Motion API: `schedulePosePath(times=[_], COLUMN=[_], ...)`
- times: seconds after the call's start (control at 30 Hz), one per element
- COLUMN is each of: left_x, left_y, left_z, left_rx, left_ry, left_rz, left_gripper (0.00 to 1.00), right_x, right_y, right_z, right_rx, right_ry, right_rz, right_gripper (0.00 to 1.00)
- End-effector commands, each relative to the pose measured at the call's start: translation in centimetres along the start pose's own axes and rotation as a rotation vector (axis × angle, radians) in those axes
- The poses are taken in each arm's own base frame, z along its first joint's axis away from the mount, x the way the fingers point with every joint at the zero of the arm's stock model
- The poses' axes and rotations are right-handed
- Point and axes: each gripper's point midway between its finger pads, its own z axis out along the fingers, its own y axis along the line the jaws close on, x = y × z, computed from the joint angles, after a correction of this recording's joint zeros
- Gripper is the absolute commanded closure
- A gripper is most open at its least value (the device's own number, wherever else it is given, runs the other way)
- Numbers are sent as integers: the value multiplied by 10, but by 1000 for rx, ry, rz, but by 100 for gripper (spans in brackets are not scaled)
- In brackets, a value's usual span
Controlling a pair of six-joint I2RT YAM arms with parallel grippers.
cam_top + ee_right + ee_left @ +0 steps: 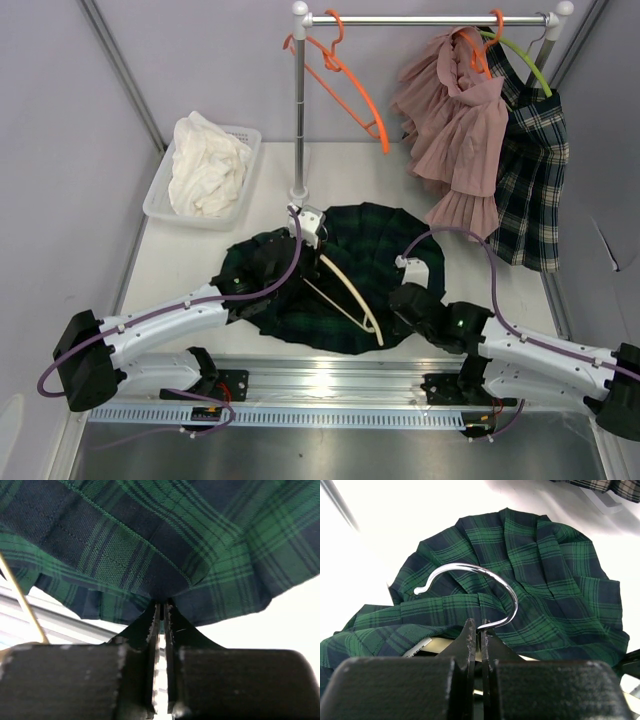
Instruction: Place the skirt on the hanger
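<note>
One skirt (165, 540) hem, in right end effector (161, 611)

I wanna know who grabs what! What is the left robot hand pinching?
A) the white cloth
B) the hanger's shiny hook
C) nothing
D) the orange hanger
B: the wrist view shows the left gripper shut on the hanger hook.

Plain pale grey walls (60, 150) close in a white bench (180, 270) under even light. Just beyond the left gripper (306, 222) a chrome garment rack (299, 120) stands upright, its bar running off to the right. A white basket (157, 192) sits far to the gripper's left. A ribbed metal rail (330, 385) edges the bench's near side.
</note>
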Motion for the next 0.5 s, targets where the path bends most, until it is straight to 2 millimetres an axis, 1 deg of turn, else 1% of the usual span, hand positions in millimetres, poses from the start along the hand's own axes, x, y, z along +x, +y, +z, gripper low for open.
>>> schedulePosePath(times=[0.0, 0.03, 0.07, 0.1, 0.13, 0.33, 0.37, 0.4, 0.43, 0.47], left_x=[-49, -54, -56, -61, -67, -82, -86, -84, -90, -91], left_y=[17, 20, 23, 27, 30, 39, 40, 41, 42, 44], left_z=[-2, -1, 0, 1, 2, 15, 17, 22, 22, 24], left_rx=[-92, -110, -127, -151, -165, -230, -234, -241, -253, -260], left_ry=[-146, -164, -171, -184, -203, -245, -259, -252, -267, -270], left_rz=[0, -2, 3, 0, -7, 3, -4, -2, -11, -12], left_gripper=[100, 100, 100, 100, 100, 100, 100, 100, 100, 100], right_x=[-30, -31, -37, -33, -35, -50, -52, -53, -53, -52], right_y=[2, 3, 5, 4, 3, 11, 9, 8, 6, 5], right_z=[-15, -17, -21, -23, -24, -43, -44, -46, -47, -47], right_rx=[-1, -1, -6, -4, 0, -42, -38, -33, -25, -20], right_ry=[-51, -42, -44, -19, -12, 10, 16, 25, 28, 35], right_rz=[25, 24, 30, 17, 22, 24, 31, 29, 23, 19], right_gripper=[100, 100, 100, 100, 100, 100, 100, 100, 100, 100])
